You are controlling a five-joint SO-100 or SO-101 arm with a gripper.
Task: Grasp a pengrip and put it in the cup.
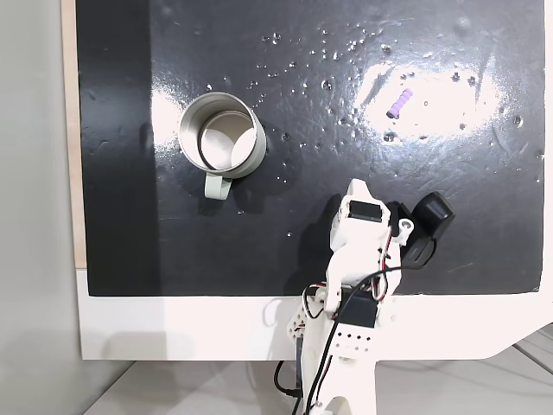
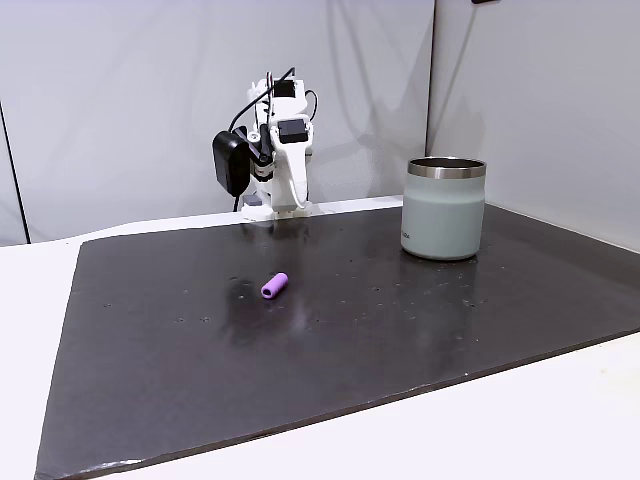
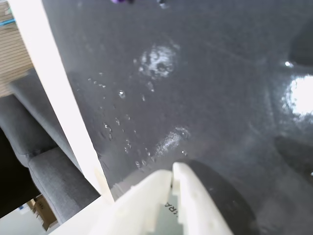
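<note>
Pincer closed, tips together, empty, above the dark worktop. Pengrip lying well apart from cup. Purple smudge at wrist view's top edge, probably the pengrip.

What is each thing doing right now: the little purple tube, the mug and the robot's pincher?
pengrip: lying on its side on the black mat, loose, apart from the mug.
cup: standing upright, open top, nothing inside, handle toward the arm in a fixed view.
gripper: shut, holding nothing, arm folded back at the mat's edge.
black mat: flat on the table, shiny with small specks.
</note>
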